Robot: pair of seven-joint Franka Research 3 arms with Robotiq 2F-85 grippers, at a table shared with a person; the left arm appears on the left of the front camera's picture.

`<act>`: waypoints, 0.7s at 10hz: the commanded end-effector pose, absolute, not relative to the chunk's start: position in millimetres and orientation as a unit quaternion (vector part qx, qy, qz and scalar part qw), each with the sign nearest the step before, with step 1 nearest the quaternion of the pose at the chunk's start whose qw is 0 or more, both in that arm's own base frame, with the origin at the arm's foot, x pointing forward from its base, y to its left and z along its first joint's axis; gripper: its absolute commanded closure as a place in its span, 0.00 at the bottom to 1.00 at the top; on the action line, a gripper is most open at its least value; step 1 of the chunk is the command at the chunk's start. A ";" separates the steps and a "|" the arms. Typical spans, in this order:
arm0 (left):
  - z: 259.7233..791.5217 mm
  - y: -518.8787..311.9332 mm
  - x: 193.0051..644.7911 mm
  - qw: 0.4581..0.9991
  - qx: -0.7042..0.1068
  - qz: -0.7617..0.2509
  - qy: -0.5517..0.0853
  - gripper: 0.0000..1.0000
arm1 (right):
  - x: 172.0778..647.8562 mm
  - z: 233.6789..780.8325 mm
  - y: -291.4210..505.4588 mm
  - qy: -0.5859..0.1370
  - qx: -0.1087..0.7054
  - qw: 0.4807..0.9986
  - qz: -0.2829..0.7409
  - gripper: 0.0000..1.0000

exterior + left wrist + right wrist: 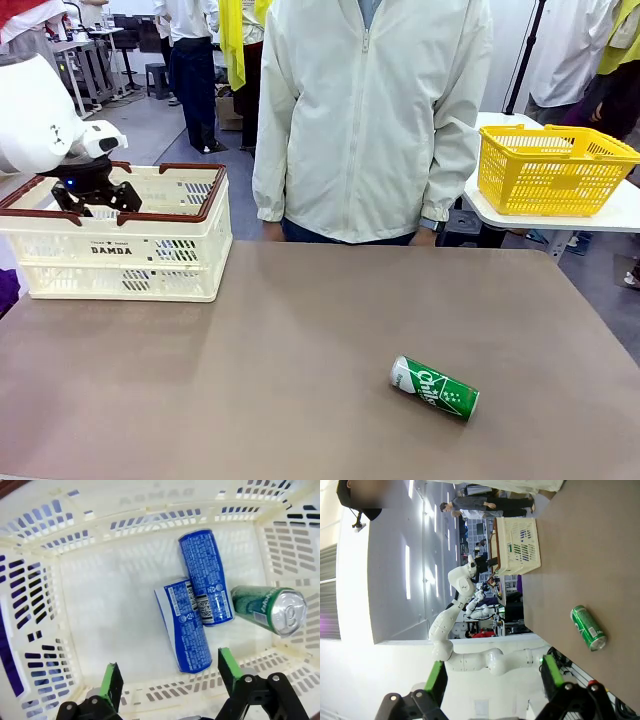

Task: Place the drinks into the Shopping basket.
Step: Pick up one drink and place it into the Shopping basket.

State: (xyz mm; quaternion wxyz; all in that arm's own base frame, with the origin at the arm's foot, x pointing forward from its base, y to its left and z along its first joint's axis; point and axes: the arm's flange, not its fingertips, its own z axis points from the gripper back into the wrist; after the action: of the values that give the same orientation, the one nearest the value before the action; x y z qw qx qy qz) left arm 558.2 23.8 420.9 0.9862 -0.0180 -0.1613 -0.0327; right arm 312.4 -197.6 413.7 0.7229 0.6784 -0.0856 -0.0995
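The loose green can (434, 388) lay on its side on the brown surface (280, 360), lower right of the front view, well apart from the Shopping basket (120, 262) at upper left. Inside the basket, an upper blue can (205, 577) and a lower blue can (182, 630) lay touching, with a second green can (267, 609) just beside them, silver end up. My left fingers (111, 682) hung spread and empty above them, so I judged that drop done. My right fingers (436, 680) were spread too, holding nothing, high off the surface. Next I would need to close across the loose can's smooth round body, and I judged it might roll. The basket was cream slotted plastic with a dark rim.
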 end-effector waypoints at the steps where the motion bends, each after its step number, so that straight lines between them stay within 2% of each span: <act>1: 456.0 22.4 542.7 0.979 -0.043 -0.005 -0.201 0.00 | 311.1 417.3 -198.2 -0.081 0.679 0.723 -0.098 0.00; 3: 517.2 30.9 509.4 0.960 -0.111 0.032 -0.256 0.00 | 311.1 417.3 -198.2 -0.081 0.679 0.723 -0.098 0.00; 5: 566.2 42.7 440.8 0.924 -0.329 0.009 -0.192 0.00 | 311.1 417.3 -198.2 -0.081 0.679 0.723 -0.098 0.00; 7: 566.0 66.9 380.6 0.867 -0.473 -0.047 -0.147 0.00 | 311.1 417.3 -198.2 -0.081 0.679 0.723 -0.098 0.00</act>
State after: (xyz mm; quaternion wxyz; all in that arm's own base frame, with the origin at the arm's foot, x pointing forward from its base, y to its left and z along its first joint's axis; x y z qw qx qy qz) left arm 400.6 36.0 590.4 0.8949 -0.3917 -0.2122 -0.0249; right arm 312.6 -197.4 413.5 0.7230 0.6784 -0.0850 -0.0993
